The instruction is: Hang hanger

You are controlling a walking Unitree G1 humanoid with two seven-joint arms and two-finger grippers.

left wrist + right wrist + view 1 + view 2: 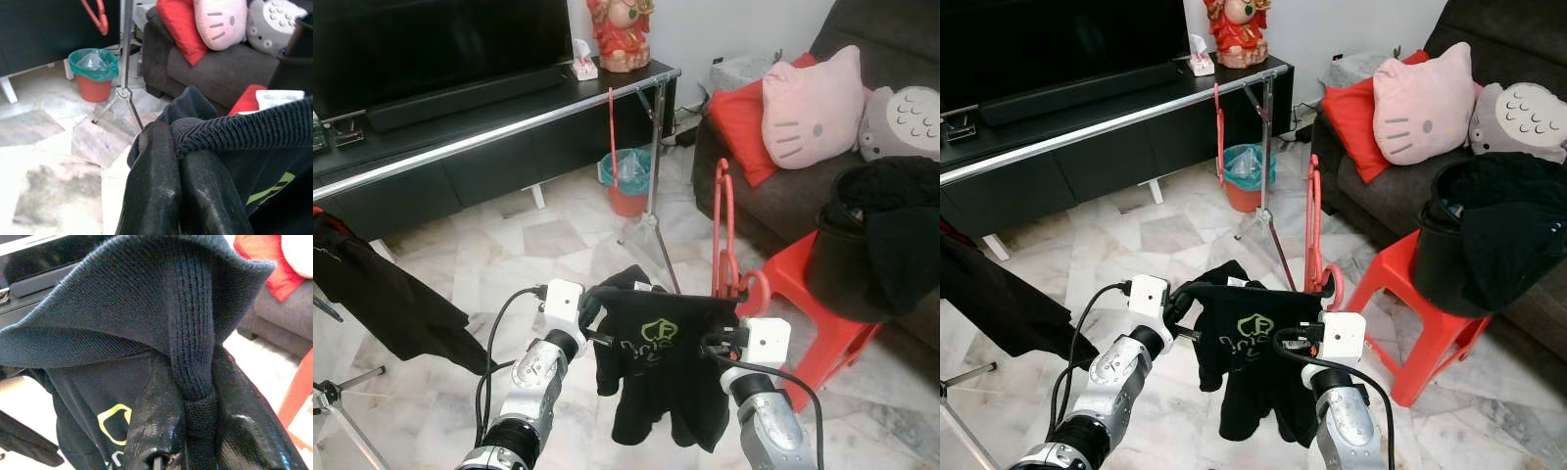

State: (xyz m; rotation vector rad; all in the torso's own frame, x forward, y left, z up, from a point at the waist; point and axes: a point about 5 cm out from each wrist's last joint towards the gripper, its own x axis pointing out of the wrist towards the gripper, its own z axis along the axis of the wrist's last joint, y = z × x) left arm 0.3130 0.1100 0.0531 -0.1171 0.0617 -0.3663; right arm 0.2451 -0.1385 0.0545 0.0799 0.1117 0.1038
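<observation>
Both grippers, left [591,321] and right [709,345], are clamped on my black shirt [658,367], red hanger [724,235] just above the right one.

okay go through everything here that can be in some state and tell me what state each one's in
left gripper: shut on the black shirt's collar
right gripper: shut on the collar's other side
black shirt: stretched between both grippers, hanging down
red hanger: upright behind the shirt, not on the rail
silver rail: one red hanger on it
bin: open, lined with a bag
black bucket: on the red stool, draped with dark clothes
</observation>
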